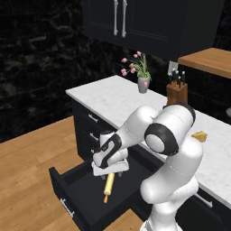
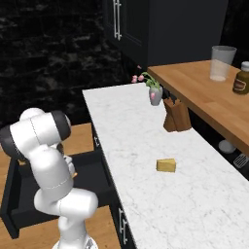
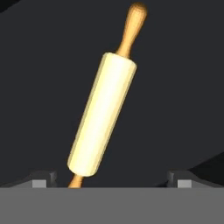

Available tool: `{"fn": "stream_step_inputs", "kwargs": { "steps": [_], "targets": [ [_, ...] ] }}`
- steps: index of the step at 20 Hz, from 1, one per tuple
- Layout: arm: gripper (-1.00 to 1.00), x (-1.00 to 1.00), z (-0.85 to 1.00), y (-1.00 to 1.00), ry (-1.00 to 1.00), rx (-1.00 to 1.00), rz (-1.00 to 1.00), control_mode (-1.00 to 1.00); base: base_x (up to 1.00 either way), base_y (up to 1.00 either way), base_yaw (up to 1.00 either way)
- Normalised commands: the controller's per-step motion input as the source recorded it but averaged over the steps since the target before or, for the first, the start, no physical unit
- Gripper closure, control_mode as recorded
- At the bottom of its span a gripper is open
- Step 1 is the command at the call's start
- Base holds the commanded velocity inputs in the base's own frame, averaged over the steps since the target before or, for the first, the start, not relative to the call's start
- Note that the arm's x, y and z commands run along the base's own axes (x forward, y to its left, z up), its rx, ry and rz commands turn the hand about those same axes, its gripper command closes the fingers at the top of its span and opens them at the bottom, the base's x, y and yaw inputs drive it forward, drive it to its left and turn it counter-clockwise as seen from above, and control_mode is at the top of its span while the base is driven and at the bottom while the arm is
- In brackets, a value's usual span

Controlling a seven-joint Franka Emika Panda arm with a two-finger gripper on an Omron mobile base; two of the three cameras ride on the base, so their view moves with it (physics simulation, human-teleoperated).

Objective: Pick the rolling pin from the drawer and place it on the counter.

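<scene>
The rolling pin (image 3: 103,118), pale with orange handles, lies on the dark floor of the open black drawer (image 1: 74,191). In the hand view it runs slanted, its near end between my fingertips (image 3: 43,179), which stand wide apart on either side without touching it. My gripper (image 1: 109,173) hangs open just above the pin (image 1: 108,184) inside the drawer. The white marble counter (image 1: 113,97) runs behind and to the right. In the right base view my arm hides the hand, and the drawer (image 2: 14,194) juts out to the left of the counter (image 2: 141,146).
On the counter stand a vase of pink flowers (image 1: 143,83), a knife block (image 1: 177,94) and a small yellow wedge (image 2: 166,165). A wooden shelf (image 2: 204,92) with a glass and a jar overhangs the far side. Narrow stacked drawers (image 1: 92,119) sit above the open one.
</scene>
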Motion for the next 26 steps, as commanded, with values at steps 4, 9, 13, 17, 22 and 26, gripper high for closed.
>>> {"fn": "stream_step_inputs", "kwargs": {
  "steps": [4,9,13,17,22,26],
  "targets": [
    [-1.0,0.23,-0.17,0.09,0.05,0.0,-0.18,-1.0,0.0,0.0,0.0],
    [-1.0,0.16,-0.44,0.17,-0.04,0.0,-0.14,-1.0,0.0,0.0,0.0],
    [-1.0,0.0,-0.46,0.1,-0.05,0.0,-0.12,-1.0,0.0,0.0,0.0],
    [-1.0,-0.38,-0.41,0.01,-0.02,0.0,-0.11,-1.0,0.0,0.0,0.0],
    [-1.0,-0.31,-0.46,0.01,-0.08,0.0,-0.09,-1.0,0.0,0.0,0.0],
    [-1.0,-0.06,-0.31,0.18,-0.17,0.0,-0.02,-1.0,0.0,0.0,0.0]
  ]
}}
